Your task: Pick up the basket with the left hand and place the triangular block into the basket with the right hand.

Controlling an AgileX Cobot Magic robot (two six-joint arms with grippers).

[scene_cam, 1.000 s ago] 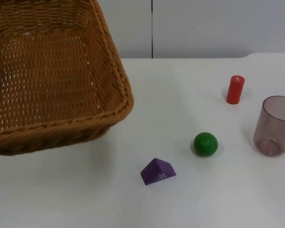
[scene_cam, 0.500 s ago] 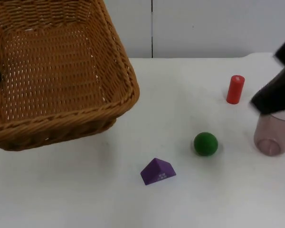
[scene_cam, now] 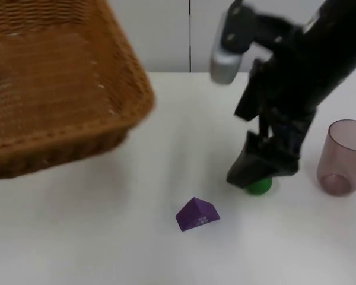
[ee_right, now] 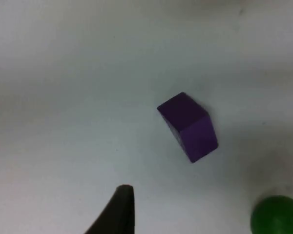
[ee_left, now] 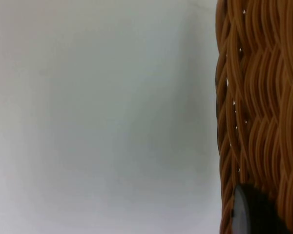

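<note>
The wicker basket (scene_cam: 53, 151) hangs tilted above the table's left side. In the left wrist view its woven wall (ee_left: 263, 97) is close up, with a black fingertip (ee_left: 254, 214) of my left gripper pressed against it. The purple triangular block (scene_cam: 197, 214) lies on the table at the front centre. My right gripper (scene_cam: 258, 172) hovers low to the right of the block, just over the green ball (scene_cam: 261, 187). In the right wrist view the block (ee_right: 189, 126) lies ahead of one black fingertip (ee_right: 121, 204), with nothing in the gripper.
The green ball (ee_right: 277, 214) sits close to the right of the block, partly under the right gripper. A translucent pinkish cup (scene_cam: 343, 155) stands at the right edge. The grey partition wall (scene_cam: 166, 35) closes the back.
The right arm has swung in from the right and come down over the green ball, hiding the red cylinder. The basket has shifted up and to the left.
</note>
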